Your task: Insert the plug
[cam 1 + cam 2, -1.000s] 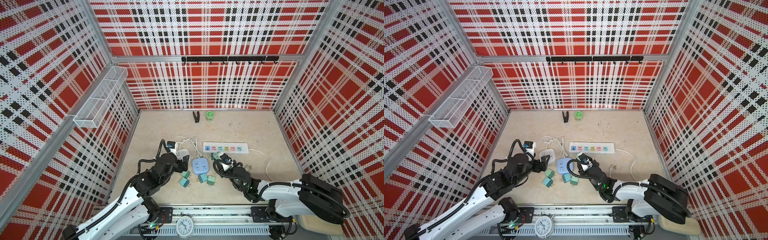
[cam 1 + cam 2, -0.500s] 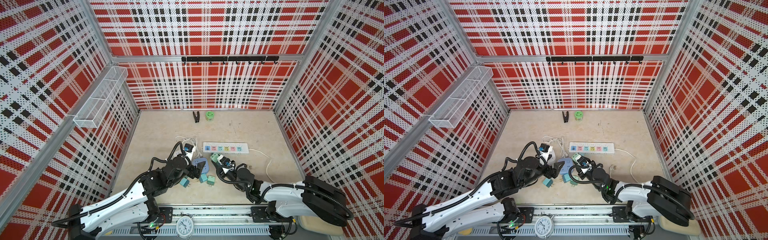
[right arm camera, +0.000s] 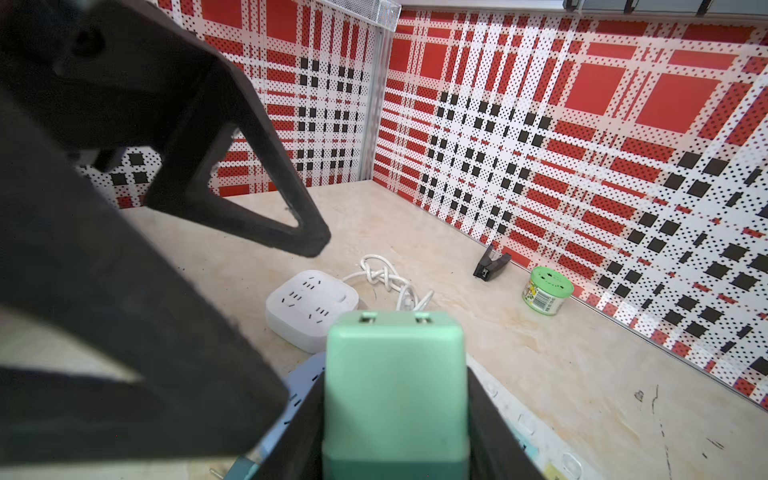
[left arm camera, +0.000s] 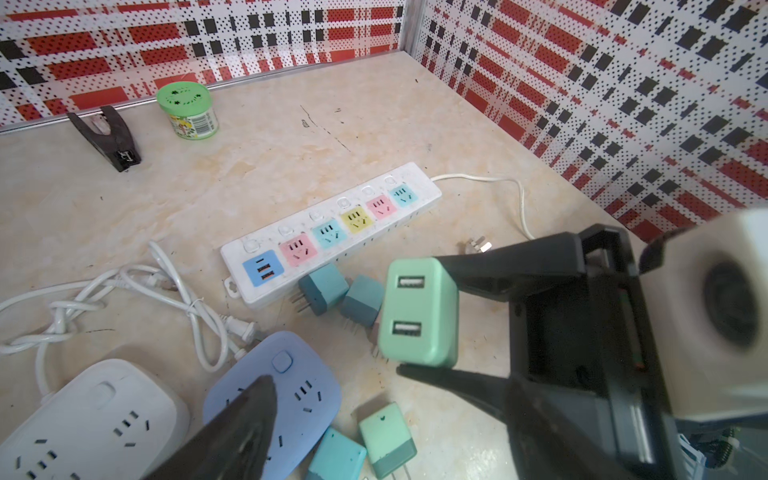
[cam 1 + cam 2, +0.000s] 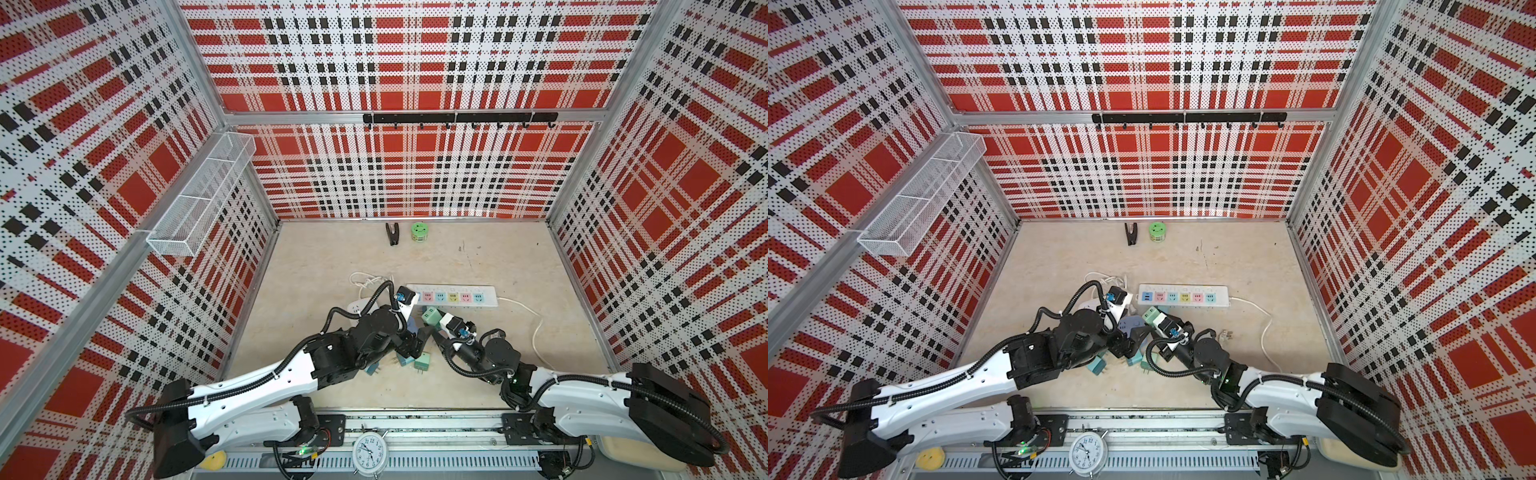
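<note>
Two grippers meet by a rounded pale-blue plastic socket block [image 4: 291, 386]: the right gripper [image 3: 397, 415] clamps a mint-green two-port USB charger plug [image 4: 419, 311] (near the long white power strip [image 4: 316, 216]), while the left gripper [image 5: 417, 340] has its jaws spread apart.

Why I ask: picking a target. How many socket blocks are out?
3: long white strip centrally; white square block to its left; blue square block in front of both, partly covered.

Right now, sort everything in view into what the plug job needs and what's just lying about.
Job: mint-green USB charger, held in the right gripper; power strip; blue socket block; white socket block; loose plugs.
Lying about: green jar; black clip; alarm clock; wire basket.
</note>
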Available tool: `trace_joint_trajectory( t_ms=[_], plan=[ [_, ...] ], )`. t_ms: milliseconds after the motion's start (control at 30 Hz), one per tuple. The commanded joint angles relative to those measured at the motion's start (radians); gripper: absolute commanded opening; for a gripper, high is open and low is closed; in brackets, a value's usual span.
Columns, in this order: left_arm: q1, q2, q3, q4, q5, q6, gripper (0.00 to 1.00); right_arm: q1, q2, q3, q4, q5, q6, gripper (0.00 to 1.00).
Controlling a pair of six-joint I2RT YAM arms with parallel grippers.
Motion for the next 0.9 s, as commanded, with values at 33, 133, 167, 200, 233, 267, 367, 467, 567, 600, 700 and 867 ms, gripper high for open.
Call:
trace_joint_trajectory(
  t_ms=[33, 133, 167, 200, 233, 267, 367, 467, 567, 600, 700, 867],
  plan=[
    [-0.008, 0.013, 0.034, 0.051, 0.019, 0.009, 0.87, 0.000, -0.031, -0.005, 0.042, -0.037, -0.038, 0.00],
    [-0.008, 0.019, 0.030, 0.073, 0.025, 0.013, 0.85, -0.001, -0.035, -0.007, 0.046, -0.046, -0.042, 0.00],
    [-0.008, 0.023, 0.033, 0.072, 0.027, 0.015, 0.83, 0.000, -0.039, -0.010, 0.047, -0.045, -0.041, 0.00],
    [-0.008, 0.023, 0.034, 0.073, 0.029, 0.017, 0.82, -0.001, -0.044, -0.013, 0.053, -0.050, -0.040, 0.00],
    [-0.008, 0.025, 0.034, 0.074, 0.030, 0.016, 0.80, -0.001, -0.049, -0.018, 0.058, -0.057, -0.041, 0.00],
    [-0.008, 0.025, 0.034, 0.074, 0.028, 0.016, 0.79, -0.001, -0.055, -0.022, 0.063, -0.061, -0.041, 0.00],
    [-0.008, 0.022, 0.035, 0.074, 0.027, 0.016, 0.79, 0.000, -0.071, -0.026, 0.064, -0.064, -0.042, 0.00],
    [-0.008, 0.017, 0.030, 0.080, 0.031, 0.015, 0.81, -0.001, -0.073, -0.028, 0.067, -0.073, -0.047, 0.00],
    [-0.008, 0.017, 0.022, 0.090, 0.022, 0.010, 0.83, -0.001, -0.071, -0.031, 0.081, -0.078, -0.044, 0.00],
    [-0.008, 0.019, 0.023, 0.090, 0.023, 0.009, 0.83, -0.001, -0.071, -0.033, 0.083, -0.079, -0.041, 0.00],
    [-0.008, 0.022, 0.024, 0.100, 0.039, 0.009, 0.83, 0.001, -0.076, -0.033, 0.087, -0.115, -0.034, 0.00],
    [-0.008, 0.049, 0.052, 0.098, 0.051, 0.017, 0.82, 0.002, -0.074, -0.025, 0.101, -0.110, -0.035, 0.00]
  ],
)
